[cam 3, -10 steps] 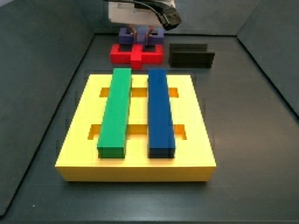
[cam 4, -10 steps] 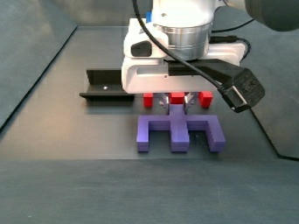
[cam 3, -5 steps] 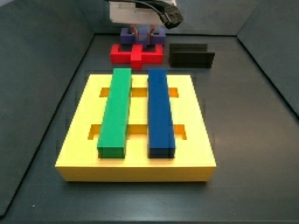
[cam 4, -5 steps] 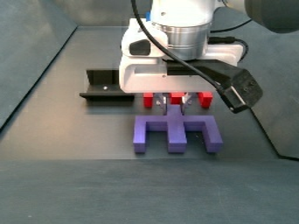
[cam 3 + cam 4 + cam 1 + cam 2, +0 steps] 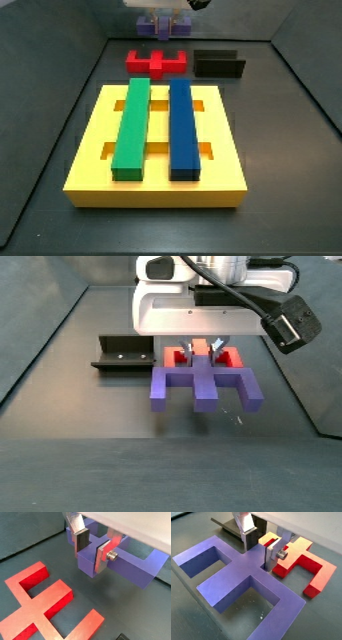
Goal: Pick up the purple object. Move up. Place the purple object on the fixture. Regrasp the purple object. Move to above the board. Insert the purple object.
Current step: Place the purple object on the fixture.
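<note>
The purple object (image 5: 203,393) is a flat E-shaped piece. It hangs level above the floor, with its shadow below it. My gripper (image 5: 201,355) is shut on its middle bar, silver fingers on both sides, as both wrist views show: gripper (image 5: 91,552) (image 5: 256,550), purple object (image 5: 131,567) (image 5: 231,577). In a side view the gripper (image 5: 166,14) is at the picture's upper edge, mostly cut off. The fixture (image 5: 122,356) (image 5: 219,64) stands on the floor beside the red piece. The yellow board (image 5: 154,182) lies nearer that camera.
A red cross-shaped piece (image 5: 158,62) (image 5: 229,357) (image 5: 47,607) (image 5: 304,562) lies on the floor below and behind the purple object. The board holds a green bar (image 5: 131,125) and a blue bar (image 5: 183,125). Grey walls enclose the floor.
The gripper has risen with the purple object in it, lifting it off the floor. The red piece, the fixture and the board have not moved.
</note>
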Controlling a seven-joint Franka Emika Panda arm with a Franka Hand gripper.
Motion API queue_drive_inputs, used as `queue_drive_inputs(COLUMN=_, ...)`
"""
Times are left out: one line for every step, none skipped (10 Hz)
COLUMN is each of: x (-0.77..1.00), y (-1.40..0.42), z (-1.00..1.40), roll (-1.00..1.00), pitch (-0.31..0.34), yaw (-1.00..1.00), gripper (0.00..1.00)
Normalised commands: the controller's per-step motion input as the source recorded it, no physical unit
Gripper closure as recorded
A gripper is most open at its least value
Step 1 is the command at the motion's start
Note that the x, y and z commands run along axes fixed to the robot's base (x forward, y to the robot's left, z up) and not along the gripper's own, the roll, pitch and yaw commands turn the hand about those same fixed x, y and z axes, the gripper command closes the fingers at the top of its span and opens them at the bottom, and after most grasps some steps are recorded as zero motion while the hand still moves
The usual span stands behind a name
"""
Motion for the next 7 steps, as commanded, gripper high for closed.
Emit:
queue_drive_inputs(x=0.03, y=-0.05, z=0.0, roll=0.0, pitch=0.0, yaw=0.0, gripper=1.0)
queue_drive_inputs(x=0.0, y=-0.01, z=-0.01, roll=-0.05, pitch=0.0, yaw=0.0, gripper=1.0)
queue_drive_inputs(x=-0.05, y=0.0, z=-0.05, roll=-0.01, pitch=0.0, yaw=-0.15, gripper=1.0)
queue_drive_inputs(x=0.76, y=-0.15, z=0.8, roll=-0.67, pitch=0.354, yaw=-0.23, gripper=1.0)
queue_drive_inputs(x=0.88, y=-0.22, z=0.68, roll=-0.75, pitch=0.154, yaw=-0.22, gripper=1.0)
queue_drive_inputs(x=0.89, y=-0.24, z=0.63, roll=-0.75, pitch=0.114, yaw=-0.2, gripper=1.0)
queue_drive_inputs(x=0.89, y=-0.26, z=0.59, roll=-0.74, pitch=0.074, yaw=-0.17, gripper=1.0)
